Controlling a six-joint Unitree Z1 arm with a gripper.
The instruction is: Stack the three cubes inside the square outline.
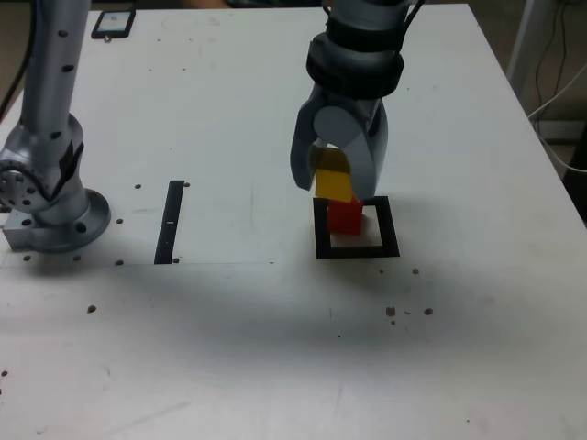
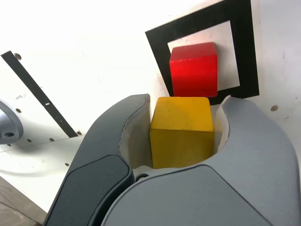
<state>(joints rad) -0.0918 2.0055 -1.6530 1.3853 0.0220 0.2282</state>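
Observation:
My gripper (image 1: pixel 335 186) is shut on a yellow cube (image 1: pixel 335 181), which sits between the two grey fingers (image 2: pixel 117 136) in the wrist view as the yellow cube (image 2: pixel 181 132). A red cube (image 1: pixel 346 216) rests on the table inside the square outline (image 1: pixel 358 250), towards its far-left corner in the exterior view. The yellow cube hangs just above and slightly behind the red cube (image 2: pixel 194 68); whether they touch I cannot tell. The black frame of the square outline (image 2: pixel 244 47) surrounds the red cube.
A thin black bar (image 1: pixel 171 222) lies on the white table at the exterior view's left, beside the arm's grey base (image 1: pixel 55 215). A dark flat device (image 1: pixel 113 23) lies at the far left corner. Cables hang past the table's right edge (image 1: pixel 550 156).

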